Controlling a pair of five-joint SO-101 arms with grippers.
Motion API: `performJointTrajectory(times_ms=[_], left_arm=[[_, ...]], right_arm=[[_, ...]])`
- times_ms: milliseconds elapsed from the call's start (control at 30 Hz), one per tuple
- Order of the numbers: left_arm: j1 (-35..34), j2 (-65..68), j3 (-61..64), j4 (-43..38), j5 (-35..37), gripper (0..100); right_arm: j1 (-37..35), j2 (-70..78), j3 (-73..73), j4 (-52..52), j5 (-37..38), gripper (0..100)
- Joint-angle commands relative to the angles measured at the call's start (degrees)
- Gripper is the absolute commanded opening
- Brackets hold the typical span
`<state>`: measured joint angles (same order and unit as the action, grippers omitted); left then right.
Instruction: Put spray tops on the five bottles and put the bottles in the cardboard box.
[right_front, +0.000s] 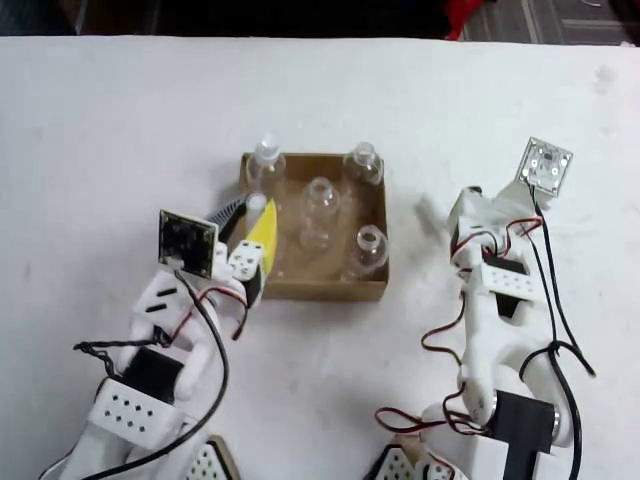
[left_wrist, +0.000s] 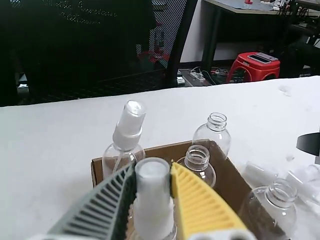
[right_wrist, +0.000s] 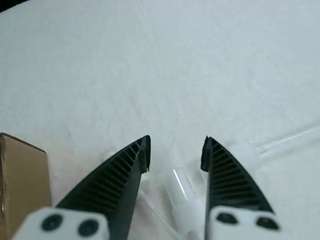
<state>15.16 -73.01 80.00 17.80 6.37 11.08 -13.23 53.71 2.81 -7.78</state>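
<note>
The high view is showing the cardboard box (right_front: 330, 290) standing mid-counter (right_front: 120, 120) with bottles upright inside it. A capped bottle (right_front: 267, 160) is sitting at the back left corner. Three are standing open-necked: the back-right bottle (right_front: 363, 162), the centre bottle (right_front: 319, 208) and the front-right bottle (right_front: 367, 250). The left hand (right_front: 250, 218) is hanging over the box's left side.

The left wrist view is giving what that angle hides. The left hand's grey and yellow fingers (left_wrist: 200, 205) are clamping a white spray top (left_wrist: 151, 192) between them, just in front of the capped bottle. I cannot tell whether this top is seated on a bottle, since the fingers are covering what lies below.

The right wrist view is showing the right hand (right_wrist: 175, 150) hovering with its black fingers (right_wrist: 115, 185) spread wide above loose spray tops (right_wrist: 181, 195) lying on the counter, near one corner of the box.
</note>
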Motion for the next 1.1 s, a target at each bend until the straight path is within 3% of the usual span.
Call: performJointTrajectory(times_ms=[0, 333, 1067], left_arm=[[1.1, 0.3, -2.0, -0.2, 0.3, 4], [1.5, 0.3, 12.7, -22.1, -3.3, 4], [1.8, -0.5, 12.8, -17.2, -3.6, 2]], right_arm=[[-0.5, -0.1, -0.4, -1.4, 0.8, 14.9], [-0.5, -0.1, -0.4, -1.4, 0.8, 14.9], [-0.5, -0.1, -0.4, -1.4, 0.8, 14.9]])
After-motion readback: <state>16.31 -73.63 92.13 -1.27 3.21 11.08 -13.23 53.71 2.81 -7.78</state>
